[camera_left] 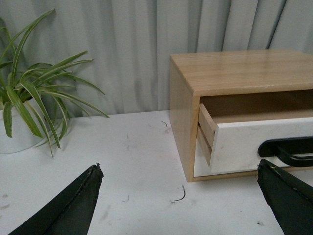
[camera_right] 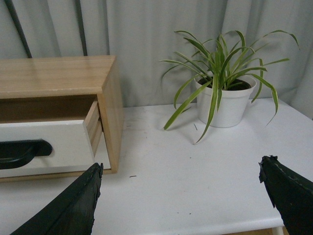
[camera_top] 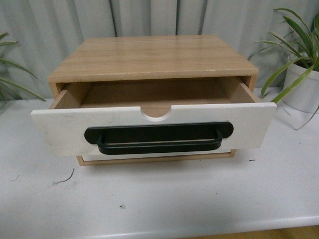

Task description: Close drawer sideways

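drawer (camera_top: 149, 127) sits centre frame in the front view, pulled partway out of the wooden cabinet (camera_top: 149, 57), wood floor of the drawer visible behind the front. white front faces the camera. its long axis runs left-right across the frame, a bit skewed, with the left end lower in the frame than the right end. long black bar handle (camera_top: 158, 138) lies along that same axis, in the lower half of the front. half-round notch (camera_top: 156, 111) is mid top edge. a strip of a plain white front (camera_top: 149, 156) shows just under the drawer. cabinet stands on the white table (camera_top: 159, 199). potted plant (camera_top: 299, 64) is at the right edge of the frame, loose leaves (camera_top: 10, 74) at the left edge, grey curtain (camera_top: 149, 17) behind.

no arm shows in the front view.

left wrist view: left gripper (camera_left: 179, 165) has its two black fingers (camera_left: 73, 205) wide apart, with bare table showing between them. it is not touching the drawer. the drawer's side wall and the end of the handle are in view past it, well apart from the tips.

right wrist view: right gripper (camera_right: 181, 163) also has its fingers (camera_right: 288, 191) spread wide, over the table, gripping nothing. the drawer's other end is just beyond one fingertip; i cannot tell if they touch.
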Action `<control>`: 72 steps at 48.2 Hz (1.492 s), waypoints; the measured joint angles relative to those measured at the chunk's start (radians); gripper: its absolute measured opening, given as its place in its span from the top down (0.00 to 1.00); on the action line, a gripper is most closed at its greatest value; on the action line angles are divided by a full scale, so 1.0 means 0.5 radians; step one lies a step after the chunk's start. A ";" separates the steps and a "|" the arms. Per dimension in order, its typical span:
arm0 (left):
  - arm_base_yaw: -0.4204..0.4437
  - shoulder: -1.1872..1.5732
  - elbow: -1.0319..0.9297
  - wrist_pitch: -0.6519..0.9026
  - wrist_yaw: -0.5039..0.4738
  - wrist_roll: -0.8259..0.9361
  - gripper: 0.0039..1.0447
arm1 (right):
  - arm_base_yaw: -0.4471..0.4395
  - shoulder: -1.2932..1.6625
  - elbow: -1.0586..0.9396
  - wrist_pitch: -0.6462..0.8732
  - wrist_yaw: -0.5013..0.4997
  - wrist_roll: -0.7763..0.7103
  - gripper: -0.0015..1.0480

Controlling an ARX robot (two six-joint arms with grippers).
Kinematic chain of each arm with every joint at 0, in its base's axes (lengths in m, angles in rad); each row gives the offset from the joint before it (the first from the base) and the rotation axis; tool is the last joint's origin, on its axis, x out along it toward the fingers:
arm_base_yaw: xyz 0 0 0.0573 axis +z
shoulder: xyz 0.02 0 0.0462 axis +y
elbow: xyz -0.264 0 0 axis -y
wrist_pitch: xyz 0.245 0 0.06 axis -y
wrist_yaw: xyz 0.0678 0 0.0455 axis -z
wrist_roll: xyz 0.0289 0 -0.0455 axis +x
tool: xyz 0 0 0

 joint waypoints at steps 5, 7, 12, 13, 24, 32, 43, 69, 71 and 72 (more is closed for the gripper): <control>0.000 0.000 0.000 0.000 0.000 0.000 0.06 | 0.000 0.000 0.000 0.000 0.000 0.001 0.06; 0.000 0.000 0.000 0.000 0.000 0.000 0.06 | 0.000 0.000 0.000 0.001 0.000 0.001 0.06; 0.000 0.000 0.000 0.000 0.000 0.000 0.06 | 0.000 0.000 0.000 0.000 0.000 0.001 0.06; 0.000 0.000 0.000 0.000 0.000 0.000 0.06 | 0.000 0.000 0.000 0.001 0.000 0.001 0.06; 0.000 0.000 0.000 0.000 0.000 0.000 0.06 | 0.000 0.000 0.000 0.000 0.000 0.001 0.06; -0.002 -0.001 -0.001 0.010 -0.007 -0.008 0.06 | 0.004 0.003 0.002 -0.011 0.019 0.006 0.06; -0.591 1.166 0.234 0.392 0.533 0.757 0.06 | 0.400 1.476 0.655 -0.060 -0.184 -0.163 0.06; -0.711 2.248 0.804 0.014 0.816 1.838 0.06 | 0.688 2.501 1.217 -0.208 -0.480 -0.975 0.06; -0.700 2.294 0.824 0.011 0.813 1.878 0.06 | 0.694 2.551 1.259 -0.196 -0.480 -0.997 0.06; -0.697 2.306 0.829 0.011 0.812 1.889 0.06 | 0.695 2.564 1.270 -0.195 -0.480 -1.000 0.06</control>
